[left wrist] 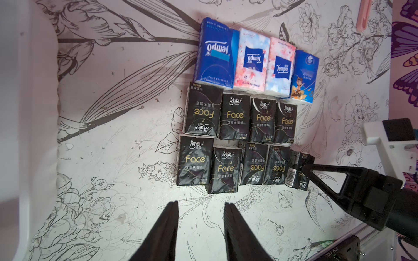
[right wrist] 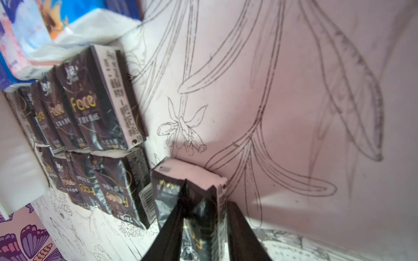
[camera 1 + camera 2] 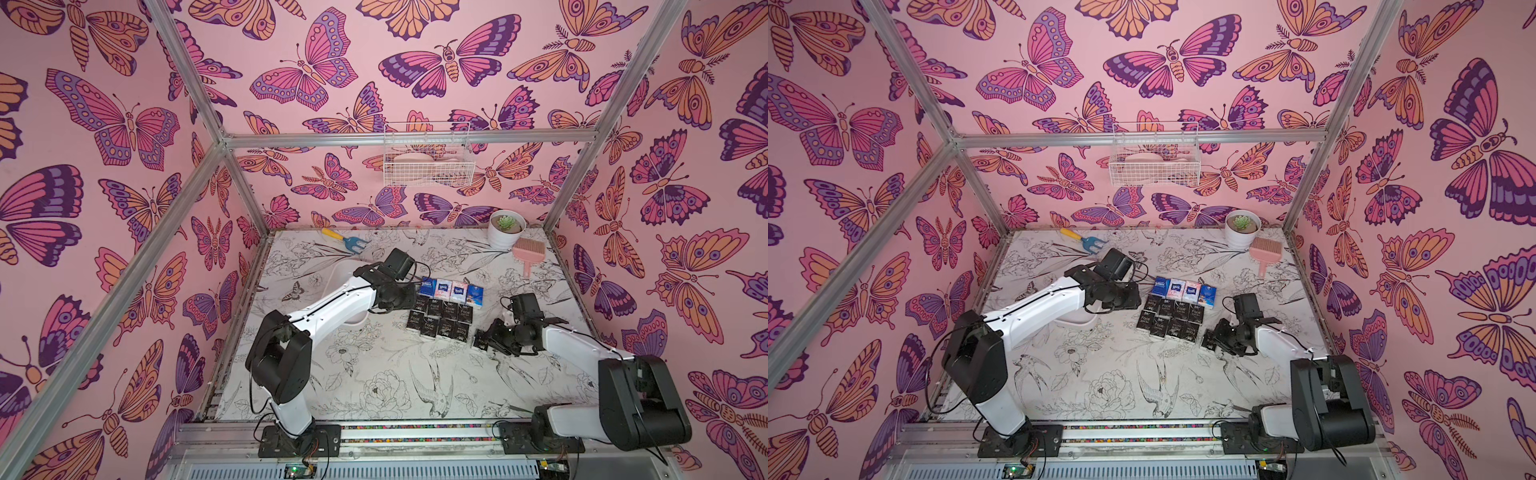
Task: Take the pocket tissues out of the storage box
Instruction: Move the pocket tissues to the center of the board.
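While the right gripper [image 2: 207, 192] pinches a black packet [image 2: 167, 189] beside the laid-out pocket tissues [image 1: 235, 119], left gripper [image 1: 200, 203] part-open and empty, setting it down and letting go seems next

Pink wallpaper [image 3: 316, 124] printed with large purple, magenta and orange butterflies covers the back and side walls; silver aluminium bars [image 3: 411, 138] frame the enclosure. The tabletop [image 3: 374, 374] is white with black line drawings of flowers, leaves and birds; a white wire basket [image 3: 428, 176] hangs on the back wall; near the table's back edge stand a white plant pot [image 3: 500, 241] holding a green succulent, a pink brush [image 3: 528, 251] just beside it, and a yellow-handled blue garden fork [image 3: 347, 241] well apart. The light is soft and even.
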`<state>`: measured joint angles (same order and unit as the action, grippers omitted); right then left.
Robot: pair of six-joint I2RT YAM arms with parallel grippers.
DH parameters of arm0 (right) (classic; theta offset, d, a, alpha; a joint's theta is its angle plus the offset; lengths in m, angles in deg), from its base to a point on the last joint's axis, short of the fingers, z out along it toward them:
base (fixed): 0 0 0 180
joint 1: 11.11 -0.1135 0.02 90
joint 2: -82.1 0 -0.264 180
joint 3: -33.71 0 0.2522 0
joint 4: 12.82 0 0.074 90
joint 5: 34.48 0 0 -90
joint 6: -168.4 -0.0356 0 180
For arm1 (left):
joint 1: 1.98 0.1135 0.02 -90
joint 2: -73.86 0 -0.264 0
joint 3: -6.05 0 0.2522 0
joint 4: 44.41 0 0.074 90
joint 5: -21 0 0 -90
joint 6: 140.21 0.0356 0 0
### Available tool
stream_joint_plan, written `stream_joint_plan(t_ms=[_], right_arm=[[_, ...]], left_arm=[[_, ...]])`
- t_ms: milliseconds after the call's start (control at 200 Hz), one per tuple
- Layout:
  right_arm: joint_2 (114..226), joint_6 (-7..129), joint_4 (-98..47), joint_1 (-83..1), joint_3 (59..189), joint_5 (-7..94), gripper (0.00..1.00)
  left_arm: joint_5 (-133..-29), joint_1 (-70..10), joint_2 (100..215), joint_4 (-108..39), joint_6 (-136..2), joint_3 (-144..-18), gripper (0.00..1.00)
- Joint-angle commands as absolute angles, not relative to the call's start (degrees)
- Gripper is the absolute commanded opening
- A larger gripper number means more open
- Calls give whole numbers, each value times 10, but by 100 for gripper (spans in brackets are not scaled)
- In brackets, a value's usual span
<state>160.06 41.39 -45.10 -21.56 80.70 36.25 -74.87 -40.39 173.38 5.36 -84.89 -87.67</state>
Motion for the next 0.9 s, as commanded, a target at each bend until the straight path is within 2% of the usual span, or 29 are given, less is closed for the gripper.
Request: stream_joint_plan(t_ms=[0, 726, 896], right_arm=[[1616, 423, -447, -220, 825, 367, 34], [1667, 431, -435, -250, 851, 348, 32], [1653, 433, -453, -250, 858, 361, 41]], left_arm=[[-735, -394, 1715, 62, -838, -864, 39], [-724, -381, 1694, 62, -842, -840, 39], [-722, -379, 1690, 63, -841, -838, 39]])
